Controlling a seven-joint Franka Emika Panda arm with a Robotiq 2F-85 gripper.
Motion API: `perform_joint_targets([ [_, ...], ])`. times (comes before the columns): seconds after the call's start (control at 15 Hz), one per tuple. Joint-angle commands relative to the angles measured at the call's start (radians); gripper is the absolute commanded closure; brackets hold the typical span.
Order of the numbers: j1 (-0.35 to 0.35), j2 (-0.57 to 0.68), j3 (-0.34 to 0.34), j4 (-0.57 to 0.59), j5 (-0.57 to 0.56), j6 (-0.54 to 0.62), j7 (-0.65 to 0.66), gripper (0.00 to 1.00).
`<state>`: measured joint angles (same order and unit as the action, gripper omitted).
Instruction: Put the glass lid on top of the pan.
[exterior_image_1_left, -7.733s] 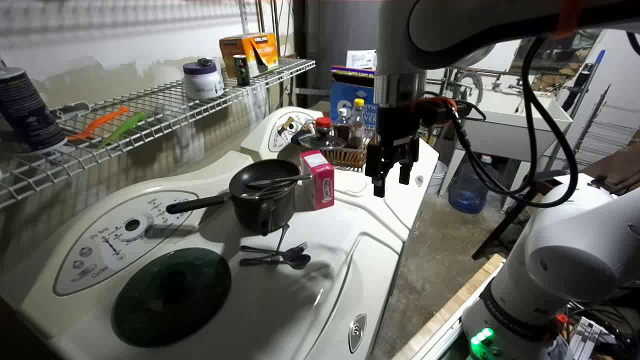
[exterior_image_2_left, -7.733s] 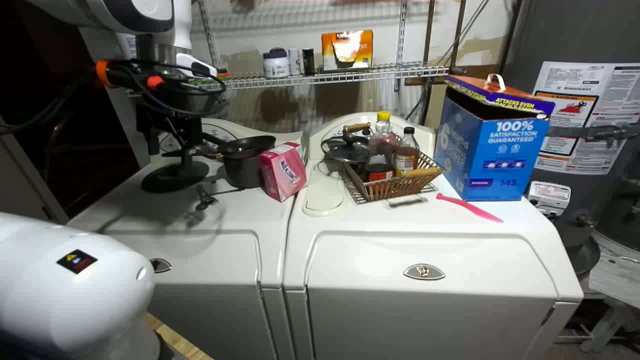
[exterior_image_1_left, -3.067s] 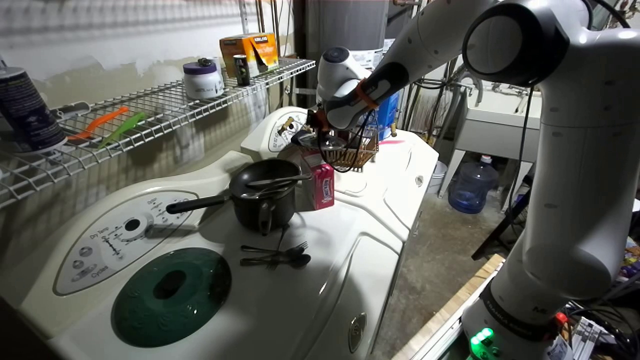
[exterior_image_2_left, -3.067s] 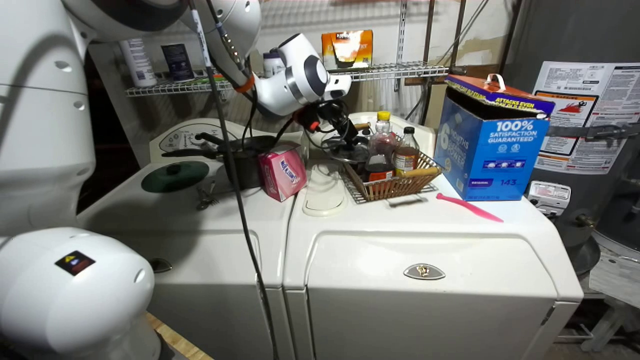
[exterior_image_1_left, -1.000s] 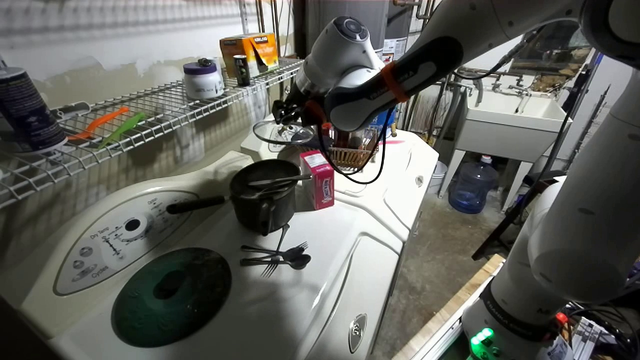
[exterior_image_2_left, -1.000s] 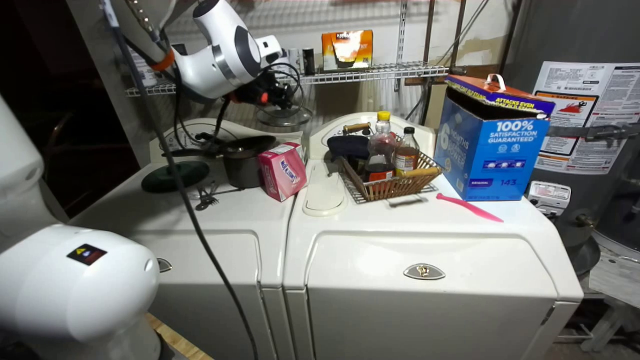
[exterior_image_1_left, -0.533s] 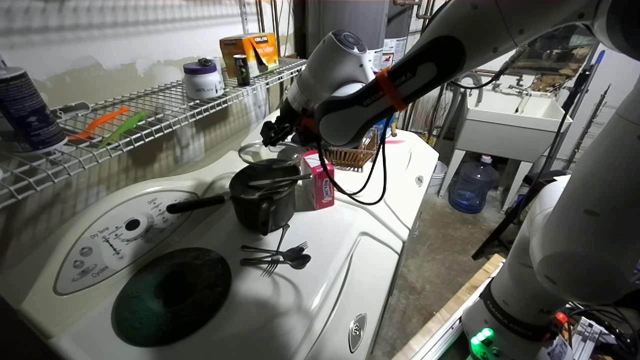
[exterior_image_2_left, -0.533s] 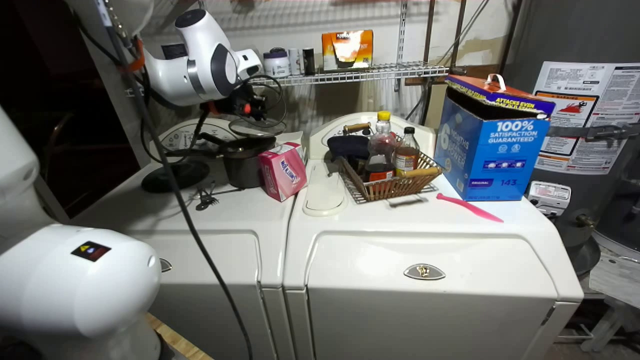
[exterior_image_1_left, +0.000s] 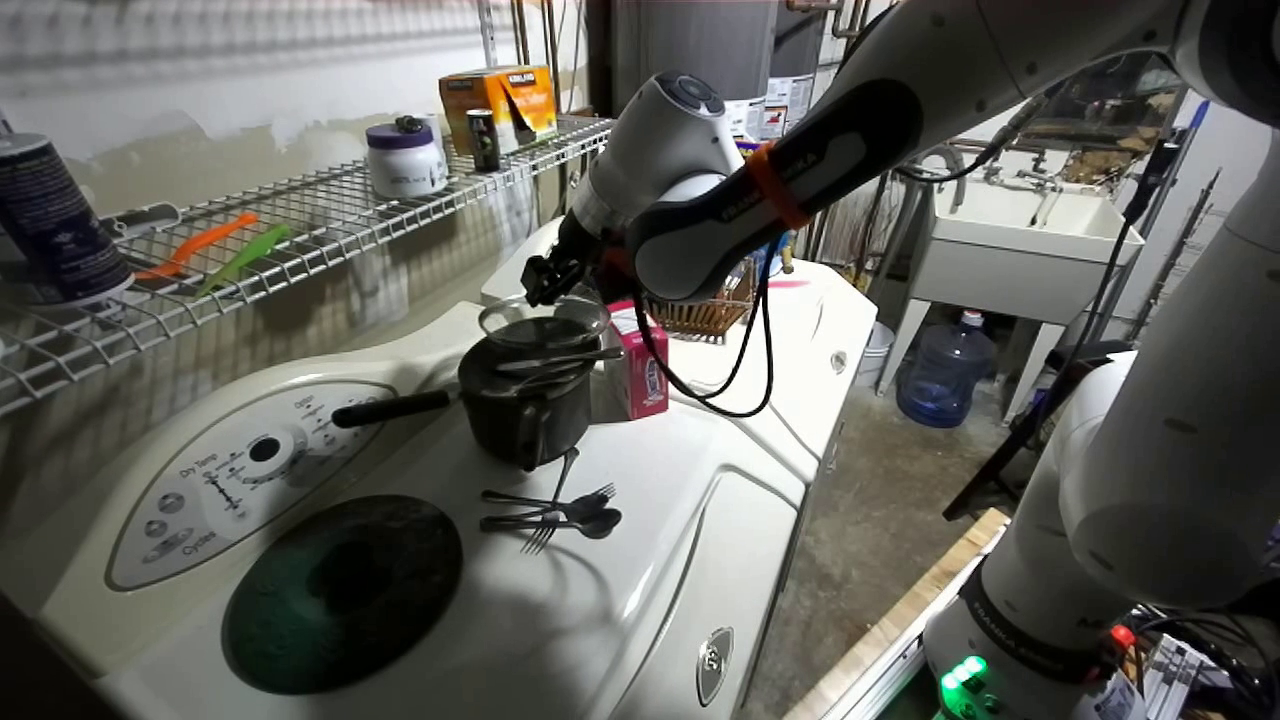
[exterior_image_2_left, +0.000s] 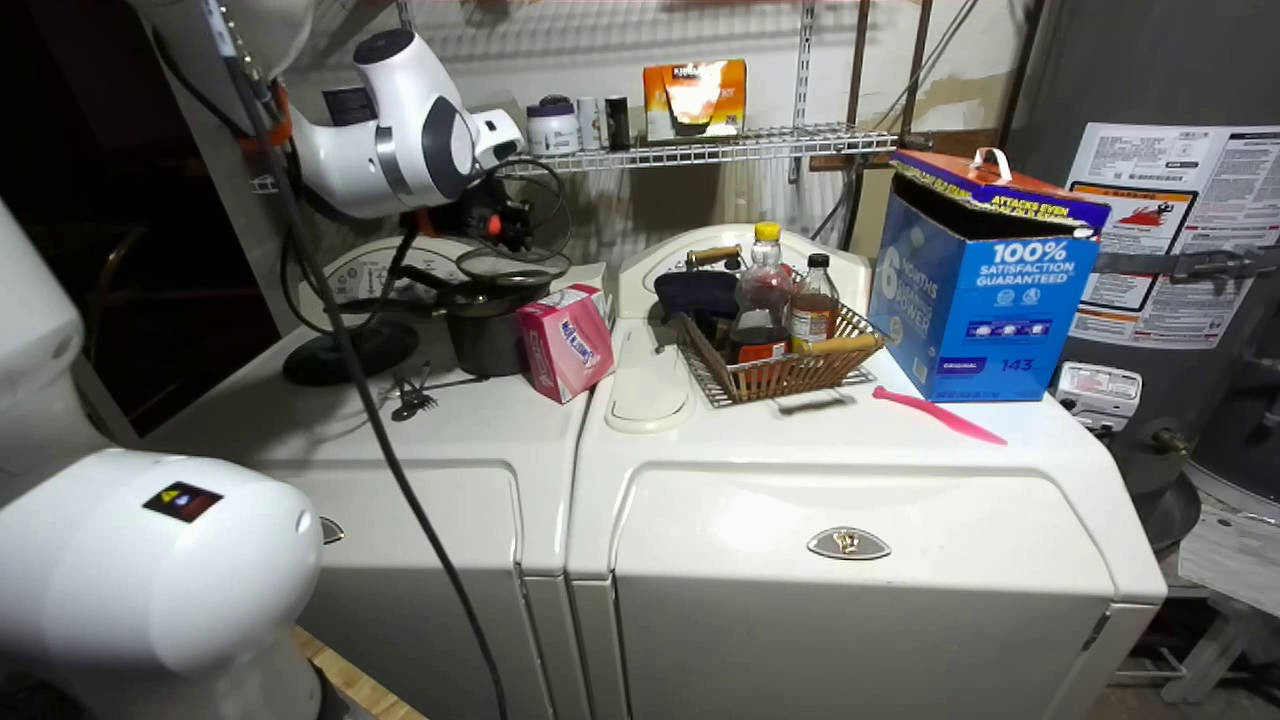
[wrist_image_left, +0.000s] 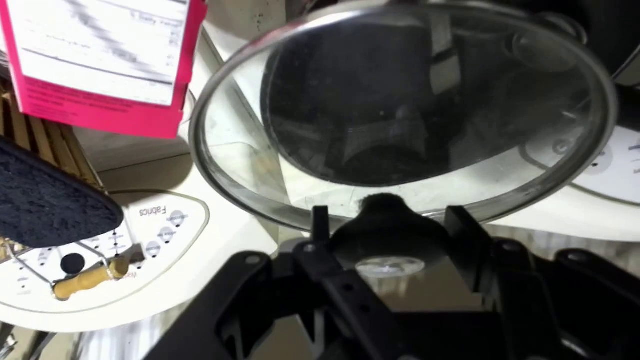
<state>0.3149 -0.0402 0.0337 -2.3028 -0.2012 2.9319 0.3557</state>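
My gripper (exterior_image_1_left: 541, 284) is shut on the black knob (wrist_image_left: 390, 232) of the glass lid (exterior_image_1_left: 545, 325), one finger on each side of it. The clear lid with its metal rim hangs over the rear part of the black pan (exterior_image_1_left: 480, 374), off-centre from it. In an exterior view, the lid (exterior_image_2_left: 513, 268) sits just above the pan's rim; whether they touch I cannot tell. The pan rests on a dark pot (exterior_image_1_left: 530, 430). Utensils (exterior_image_1_left: 560, 360) lie across the pan's top. Through the glass in the wrist view, a dark round shape shows below.
A pink box (exterior_image_1_left: 640, 365) stands against the pot's side. Forks and a spoon (exterior_image_1_left: 560, 515) and a green lid (exterior_image_1_left: 340, 600) lie on the white machine top. Beyond are a basket with bottles (exterior_image_2_left: 780, 365) and a blue box (exterior_image_2_left: 990, 310). A wire shelf (exterior_image_1_left: 300, 220) runs along the wall.
My gripper went to the basket, took the glass lid by its knob, lifted it and carried it toward the pan. In the last half second the lid sank slightly, almost in place.
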Motion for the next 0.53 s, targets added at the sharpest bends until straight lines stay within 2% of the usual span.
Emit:
perform_joint_targets([
  [0.0, 0.02, 0.03, 0.027, 0.041, -0.036, -0.058, -0.003, 0.66],
  [0.47, 0.031, 0.071, 0.056, 0.111, -0.134, -0.156, -0.018, 0.66],
])
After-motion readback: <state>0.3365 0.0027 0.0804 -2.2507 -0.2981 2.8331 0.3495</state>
